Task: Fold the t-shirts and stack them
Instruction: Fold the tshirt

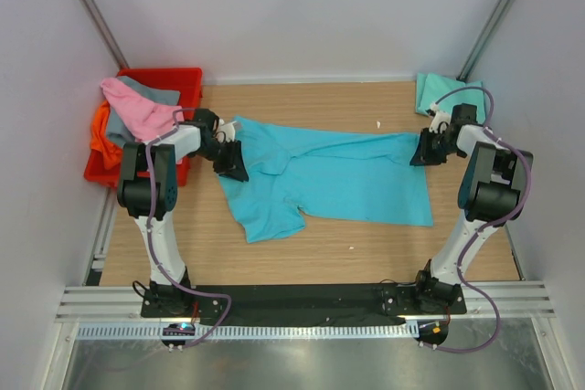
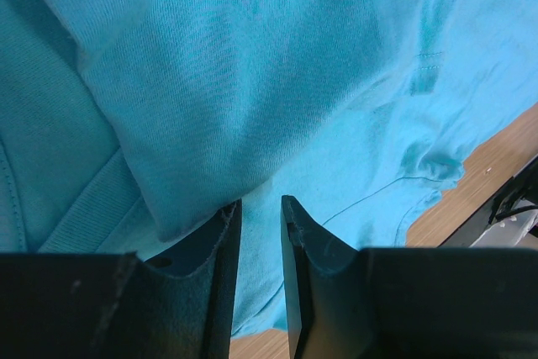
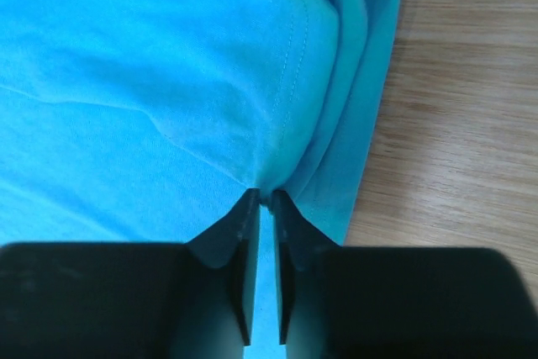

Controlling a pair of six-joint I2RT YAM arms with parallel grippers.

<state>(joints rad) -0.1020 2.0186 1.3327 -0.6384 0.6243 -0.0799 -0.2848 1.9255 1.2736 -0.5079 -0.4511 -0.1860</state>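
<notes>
A bright turquoise t-shirt point(image 1: 338, 180) lies spread across the wooden table, one sleeve pointing toward the near edge. My left gripper point(image 1: 230, 160) rests at its collar end. In the left wrist view the left gripper point(image 2: 261, 203) stands open by a narrow gap, a fold of cloth point(image 2: 185, 124) draped against the left finger point(image 2: 220, 250) and only lower cloth showing between the jaws. My right gripper point(image 1: 425, 148) sits at the shirt's far right hem. In the right wrist view the right gripper point(image 3: 263, 195) is shut on a puckered pinch of the turquoise cloth point(image 3: 168, 81).
A paler mint-teal t-shirt point(image 1: 439, 91) lies folded at the back right corner. A red crate point(image 1: 174, 79) at the back left holds pink point(image 1: 137, 107), grey point(image 1: 157, 93) and orange point(image 1: 105, 139) shirts spilling over its rim. Bare wood point(image 3: 454, 124) runs beside the hem.
</notes>
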